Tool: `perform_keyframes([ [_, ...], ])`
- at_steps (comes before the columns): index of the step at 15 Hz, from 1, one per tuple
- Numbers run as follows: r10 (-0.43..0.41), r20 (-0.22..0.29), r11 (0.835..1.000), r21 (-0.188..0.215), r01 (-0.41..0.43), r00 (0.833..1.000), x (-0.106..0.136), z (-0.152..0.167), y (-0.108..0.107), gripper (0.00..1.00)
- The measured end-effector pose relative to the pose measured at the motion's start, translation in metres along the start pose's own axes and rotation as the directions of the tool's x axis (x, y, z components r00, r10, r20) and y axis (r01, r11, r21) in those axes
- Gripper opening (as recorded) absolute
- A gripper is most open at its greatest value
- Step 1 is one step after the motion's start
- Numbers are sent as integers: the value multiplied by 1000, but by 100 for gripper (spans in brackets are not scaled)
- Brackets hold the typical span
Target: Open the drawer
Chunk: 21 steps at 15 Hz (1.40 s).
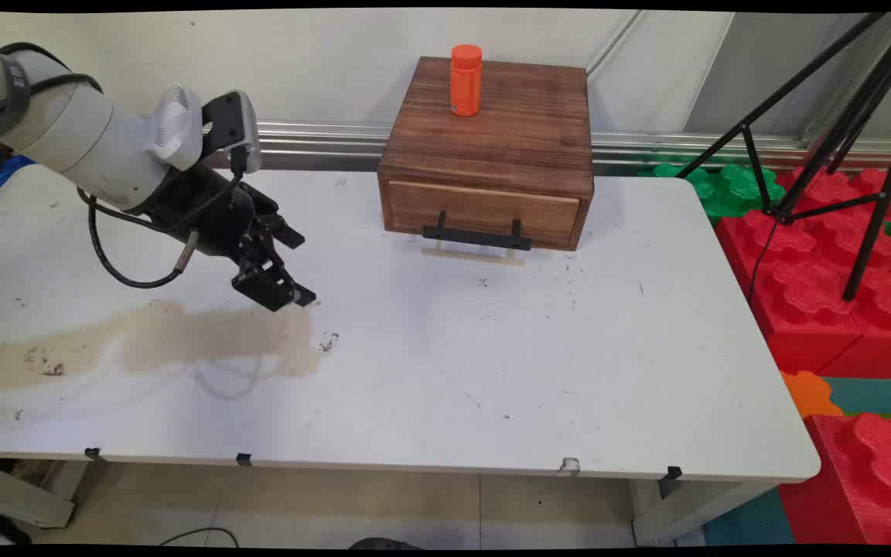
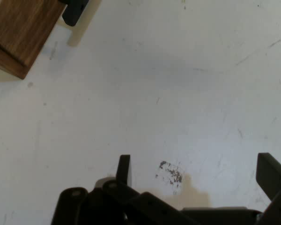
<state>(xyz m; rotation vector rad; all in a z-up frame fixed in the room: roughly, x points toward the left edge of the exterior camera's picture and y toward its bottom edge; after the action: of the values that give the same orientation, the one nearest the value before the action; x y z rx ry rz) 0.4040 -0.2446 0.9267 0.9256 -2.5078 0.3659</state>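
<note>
White table (image 1: pixel 492 371), pale wall (image 1: pixel 298 70)

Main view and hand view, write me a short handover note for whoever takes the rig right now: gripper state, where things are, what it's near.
Gripper: open and empty, fingers spread wide in the hand view, low over the white table on its left side, touching nothing.
Nearest: a small scuff mark on the table just ahead of the fingers, and the arm's brownish shadow below the gripper.
Wooden drawer box: at the table's back, drawer shut, black handle facing front.
Orange bottle: upright on top of the box, towards its back edge.
Nothing is held.
</note>
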Motion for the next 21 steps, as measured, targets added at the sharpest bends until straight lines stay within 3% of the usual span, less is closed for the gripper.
perform_keyframes([
  [11,9,-24,999,34,-8,1000,25,7,-16,100],
  [21,67,-44,997,32,-66,997,77,38,-34,100],
])
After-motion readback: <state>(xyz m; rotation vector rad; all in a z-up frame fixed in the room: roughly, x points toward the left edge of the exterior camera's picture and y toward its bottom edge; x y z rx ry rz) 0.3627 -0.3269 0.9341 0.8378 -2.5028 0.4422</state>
